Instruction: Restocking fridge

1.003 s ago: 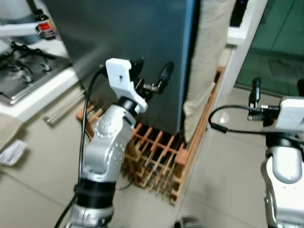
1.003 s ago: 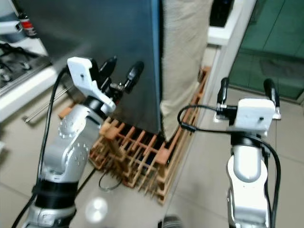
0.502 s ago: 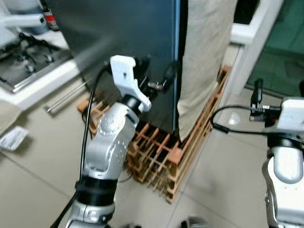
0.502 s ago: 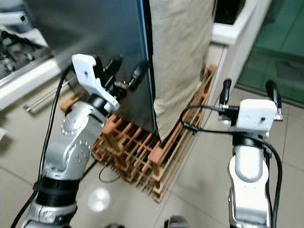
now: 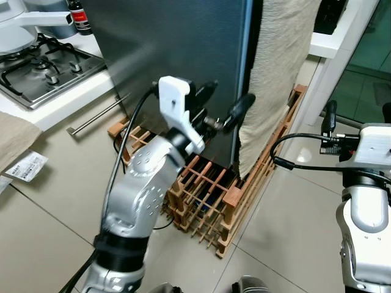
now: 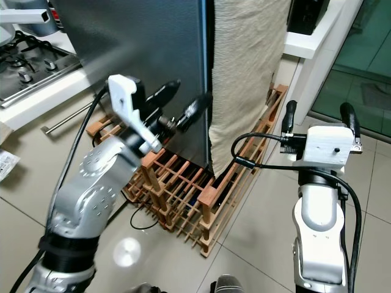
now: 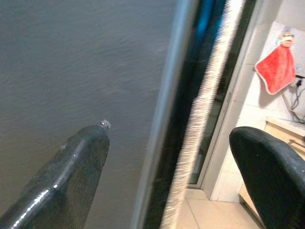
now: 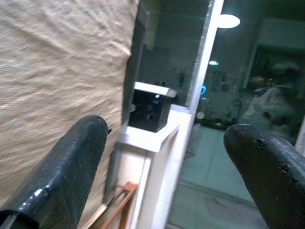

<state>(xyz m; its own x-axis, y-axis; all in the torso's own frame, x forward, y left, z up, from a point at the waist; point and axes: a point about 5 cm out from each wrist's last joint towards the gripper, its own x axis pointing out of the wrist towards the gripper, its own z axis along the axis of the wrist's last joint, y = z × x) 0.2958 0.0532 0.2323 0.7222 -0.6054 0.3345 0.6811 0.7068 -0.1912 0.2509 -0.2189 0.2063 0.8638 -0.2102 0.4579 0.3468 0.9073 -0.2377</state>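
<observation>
One dark grey brushed-metal fridge door, shut, straight ahead; right edge flanked by a beige woven cloth hanging down beside it. Found the left gripper raised at that door edge, fingers spread, empty: one finger over the door face, the other out past the edge, on the cloth side. Couldn't tell whether either finger touched the metal. Spotted the right gripper held up well apart to the right, fingers parted, nothing between them.

Below the door: a brown wooden lattice rack on pale floor tiles. Off to the left: a steel gas hob on a white counter.

Risks, as judgement:
- Could snag the cloth rather than the door edge and drag it along, given the outer finger's place.
- Could slip off the smooth metal with too shallow a bite on the edge.
- Could foul the rack with arm or foot while swinging the door open.

Hidden or unclear:
- No handle made out on the door.
- Fridge interior unseen.
- No stock items identified.
- Door top cut off by the frame.
</observation>
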